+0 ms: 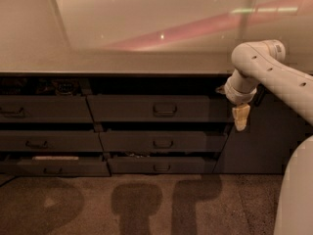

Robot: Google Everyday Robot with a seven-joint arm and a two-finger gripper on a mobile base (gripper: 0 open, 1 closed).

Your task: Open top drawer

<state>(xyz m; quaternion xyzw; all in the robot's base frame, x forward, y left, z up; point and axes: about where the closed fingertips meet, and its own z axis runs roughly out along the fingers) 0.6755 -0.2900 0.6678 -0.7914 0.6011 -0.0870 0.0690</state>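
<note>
The top drawer [127,108] is the wide dark grey front just under the countertop, in the middle of the camera view. Its small loop handle [165,109] sits at its centre. A dark gap shows above the front. My gripper [240,118] hangs pointing down from the white arm [264,70], just off the drawer's right end and level with its front. It is well to the right of the handle and touches nothing that I can see.
A narrower drawer front [44,110] lies to the left, with lower drawer fronts [161,142] beneath. A plain dark cabinet panel [259,146] stands behind the gripper. The pale countertop [117,62] overhangs the drawers. Carpet [146,204] covers the floor, and a white part of my body [298,195] fills the bottom right.
</note>
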